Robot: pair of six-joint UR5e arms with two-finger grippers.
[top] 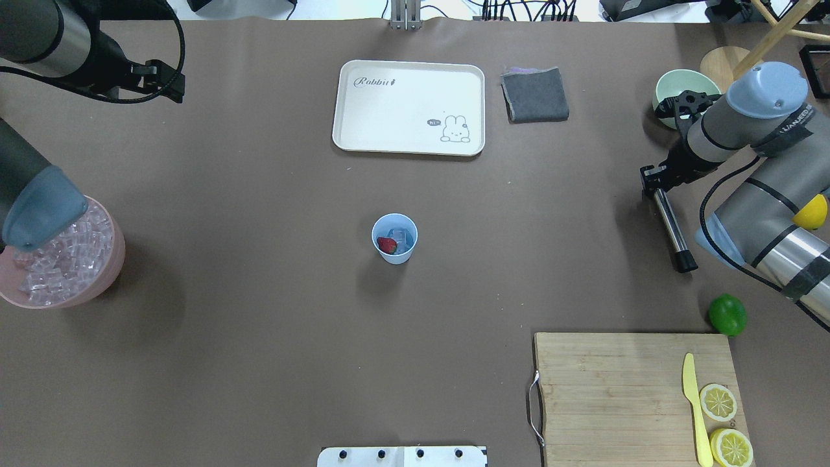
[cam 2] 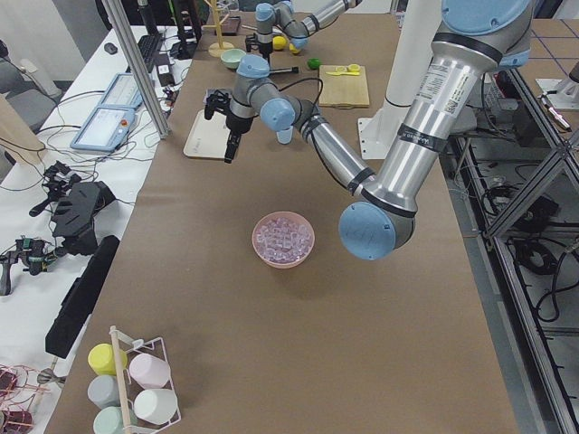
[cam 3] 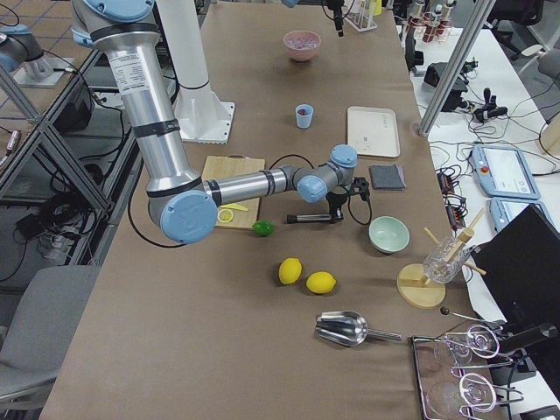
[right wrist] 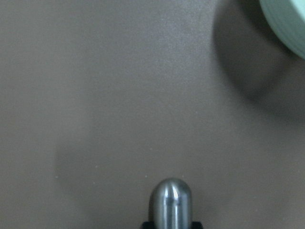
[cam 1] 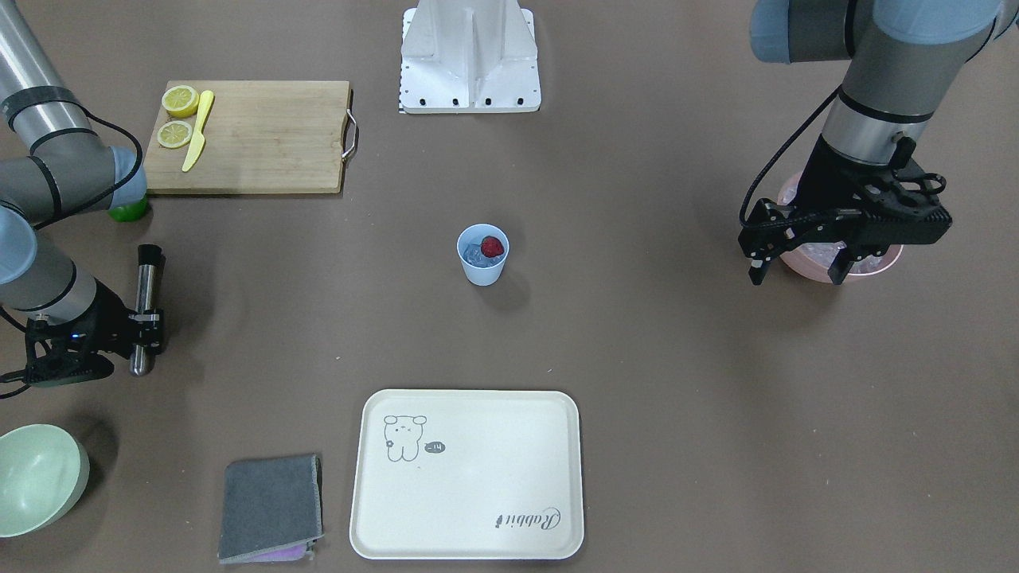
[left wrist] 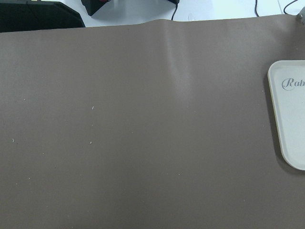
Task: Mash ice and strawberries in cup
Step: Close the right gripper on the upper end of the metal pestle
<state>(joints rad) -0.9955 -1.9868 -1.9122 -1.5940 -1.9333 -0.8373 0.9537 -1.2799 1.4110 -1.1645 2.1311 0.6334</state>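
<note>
**Clerk:** State of the hands?

**Inspector:** The right hand [cam 1: 146, 322] is pinching a steel muddler [cam 1: 144, 286] close to its rounded end, with the black tip pointing away. The left hand [cam 1: 798, 269] is spread and empty, hovering over bare table beside the pink bowl [cam 1: 880, 265] of loose cubes.

**Clerk:** Location of the work?

**Inspector:** The cup [cam 1: 483, 272] stands upright in the middle of the tabletop [cam 1: 637, 358], well apart from both hands. Read from the overhead view, the right hand is at about three o'clock of it and the pink bowl at nine. Inside, one strawberry [cam 1: 492, 247] lies against the ice [cam 1: 473, 255].

**Clerk:** Handling?

**Inspector:** In my judgement the cup is light, thin plastic and likely to skid or tip under a downward press. The free hand should take it round the outer wall at mid-height, gently enough not to buckle it. The ice looks hard and slippery, the berry soft. The muddler's smooth steel may slide in the pinch under load.
</note>
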